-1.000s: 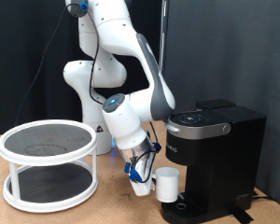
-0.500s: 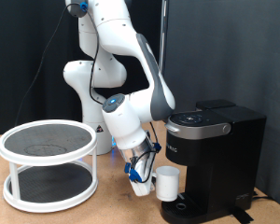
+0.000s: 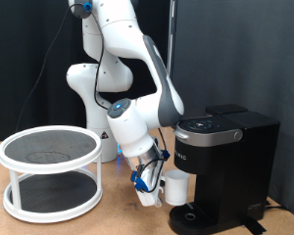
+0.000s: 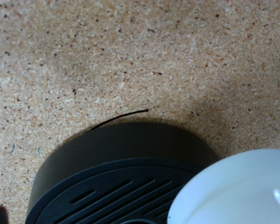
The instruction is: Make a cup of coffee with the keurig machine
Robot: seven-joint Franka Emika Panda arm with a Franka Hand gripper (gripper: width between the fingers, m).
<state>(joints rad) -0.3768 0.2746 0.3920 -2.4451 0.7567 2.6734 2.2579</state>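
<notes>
The black keurig machine (image 3: 223, 162) stands at the exterior view's right, lid closed. My gripper (image 3: 157, 192) reaches in low from the left and is letting go of the plain white cup (image 3: 176, 186). The cup is upright at the machine's round drip base (image 3: 191, 217), under the spout. In the wrist view the cup's white rim (image 4: 238, 191) shows at a corner beside the black slotted drip base (image 4: 112, 177) on the cork tabletop.
A white two-tier round rack (image 3: 49, 168) with black mesh shelves stands at the exterior view's left. The robot's base (image 3: 93, 98) is behind, in front of a dark curtain. Cork tabletop (image 3: 118, 211) lies between rack and machine.
The cup has shifted slightly up and right, closer under the machine's spout. The arm has hardly moved otherwise.
</notes>
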